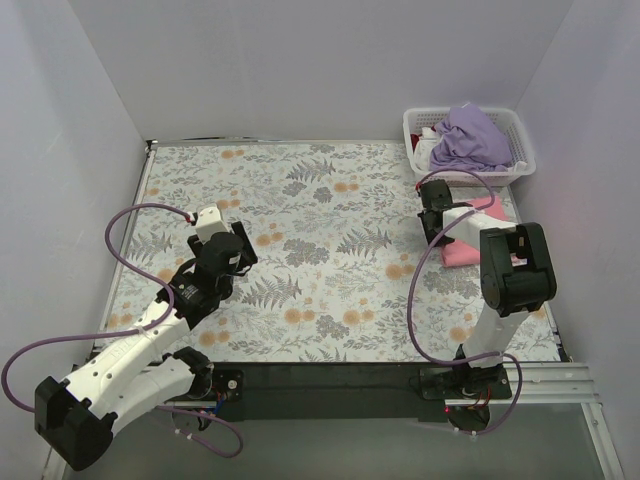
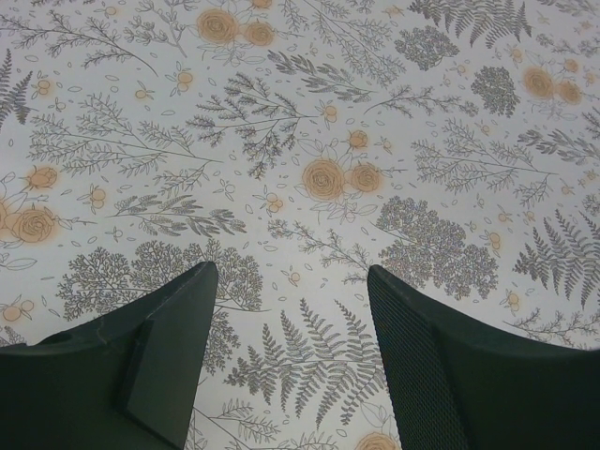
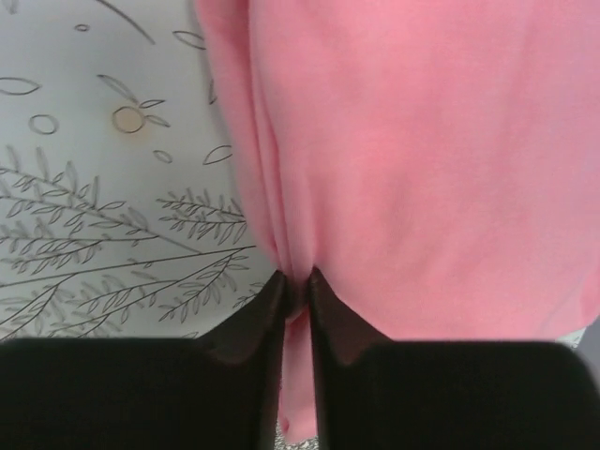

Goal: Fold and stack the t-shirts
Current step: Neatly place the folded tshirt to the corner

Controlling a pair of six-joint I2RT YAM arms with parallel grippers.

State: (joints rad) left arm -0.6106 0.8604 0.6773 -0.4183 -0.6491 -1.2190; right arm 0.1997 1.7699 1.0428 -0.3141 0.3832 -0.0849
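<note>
Cloth of the soft salmon pink t-shirt (image 3: 422, 169) sits nipped in the narrow right pincer (image 3: 296, 281), spreading ahead and rightward (left pincer (image 2: 292, 272), wide, hovers well apart).

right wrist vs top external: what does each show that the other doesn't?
Right wrist only: the grip itself, with the right pincer nipped shut on a fold at the edge of the salmon pink cloth t-shirt.
Top external only: the white plastic lattice basket at the far right holding the lavender purple cloth t-shirt, and the left pincer on the left side.
Both: the pink shirt lying on the grey and orange floral tablecloth.
</note>
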